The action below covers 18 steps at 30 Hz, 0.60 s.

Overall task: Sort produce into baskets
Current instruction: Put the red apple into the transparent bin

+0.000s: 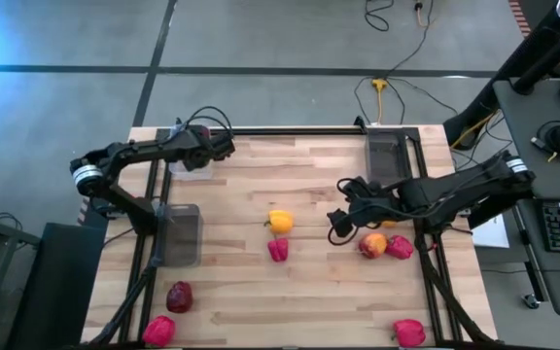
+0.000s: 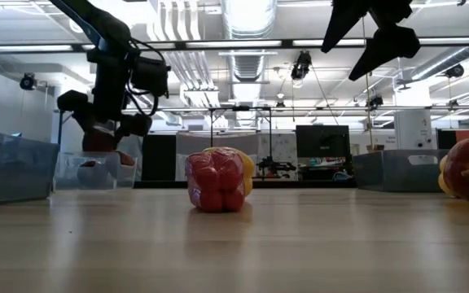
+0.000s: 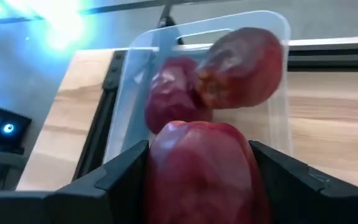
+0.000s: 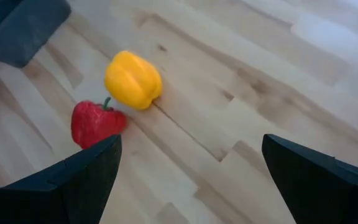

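Two robot arms over a wooden table (image 1: 299, 292) scattered with toy produce — the left one holds a dark red piece above a clear basket.

The left gripper (image 3: 197, 171) hangs over the clear basket (image 3: 272, 118) at the table's far left corner, its fingers (image 3: 120, 171) pressed against both sides of a maroon fruit (image 3: 201, 168); two more maroon pieces (image 3: 241, 65) already lie inside. The right gripper (image 1: 338, 222) hovers just right of the table's middle with its fingers spread wide, holding nothing. A yellow pepper (image 1: 280, 221) and a red pepper (image 1: 278, 250) sit side by side mid-table. Another grey basket (image 1: 183, 235) stands by the left edge, a third (image 1: 387, 156) at the far right corner. More red pieces (image 1: 179, 297) lie along the near edge — one (image 1: 408, 332) toward the near right corner.
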Tool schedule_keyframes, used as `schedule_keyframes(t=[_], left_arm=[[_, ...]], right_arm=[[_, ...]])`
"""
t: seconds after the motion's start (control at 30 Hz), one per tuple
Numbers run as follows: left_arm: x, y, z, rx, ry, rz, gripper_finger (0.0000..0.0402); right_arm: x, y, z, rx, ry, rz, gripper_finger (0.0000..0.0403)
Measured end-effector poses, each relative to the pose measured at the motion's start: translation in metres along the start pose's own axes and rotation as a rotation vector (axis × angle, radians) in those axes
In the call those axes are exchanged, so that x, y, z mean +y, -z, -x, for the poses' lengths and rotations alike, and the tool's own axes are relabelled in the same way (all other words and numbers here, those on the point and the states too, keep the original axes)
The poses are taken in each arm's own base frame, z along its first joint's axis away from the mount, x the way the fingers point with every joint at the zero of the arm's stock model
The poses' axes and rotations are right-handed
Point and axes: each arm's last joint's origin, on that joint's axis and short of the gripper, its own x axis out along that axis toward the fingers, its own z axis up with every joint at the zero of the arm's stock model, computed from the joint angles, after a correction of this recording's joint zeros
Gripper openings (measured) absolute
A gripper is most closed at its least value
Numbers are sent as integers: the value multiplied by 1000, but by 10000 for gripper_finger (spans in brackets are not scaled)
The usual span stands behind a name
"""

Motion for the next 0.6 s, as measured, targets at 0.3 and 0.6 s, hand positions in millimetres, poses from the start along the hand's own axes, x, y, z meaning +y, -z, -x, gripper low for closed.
schedule_keyframes(t=[0.3,0.6], left_arm=[[-7,1,-4,29,46,-208,252],[-16,5,-12,40,33,-277,253]], right_arm=[[4,4,-10,62,-6,-13,379],[5,4,-10,63,-4,-38,379]])
